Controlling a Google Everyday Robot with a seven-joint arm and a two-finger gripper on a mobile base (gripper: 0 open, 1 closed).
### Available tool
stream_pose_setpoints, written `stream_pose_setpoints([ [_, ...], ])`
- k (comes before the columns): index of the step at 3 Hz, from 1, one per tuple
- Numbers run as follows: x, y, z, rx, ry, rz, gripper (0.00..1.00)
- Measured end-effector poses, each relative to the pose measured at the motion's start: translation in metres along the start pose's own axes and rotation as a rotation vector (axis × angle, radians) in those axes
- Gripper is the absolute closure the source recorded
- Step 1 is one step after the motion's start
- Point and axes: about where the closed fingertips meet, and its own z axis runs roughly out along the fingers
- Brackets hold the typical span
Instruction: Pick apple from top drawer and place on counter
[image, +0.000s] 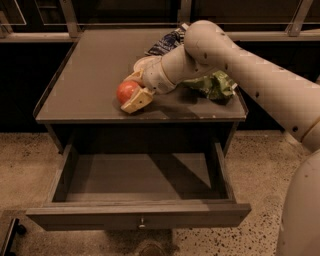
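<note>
The red apple (125, 91) with yellowish patches sits at the front middle of the grey counter (90, 75), touching or just above its surface. My gripper (128, 94) reaches in from the right and is opening around the apple, with one pale finger (137, 101) in front of it and the other behind. The top drawer (137, 214) below is pulled wide open. Its inside shows nothing in it, and its small metal knob (142, 222) faces me.
A crumpled green bag (216, 85) lies on the counter's right side, behind my arm. A dark blue and white packet (164, 45) lies at the back. The open drawer juts out over the speckled floor (30, 165). A railing runs behind the counter.
</note>
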Motion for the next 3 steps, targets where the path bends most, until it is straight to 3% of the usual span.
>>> stream_pose_setpoints([
  [1,0.0,0.0,0.0,0.0,0.0,0.0,0.13],
  [2,0.0,0.0,0.0001,0.0,0.0,0.0,0.0],
  [3,0.0,0.0,0.0001,0.0,0.0,0.0,0.0],
])
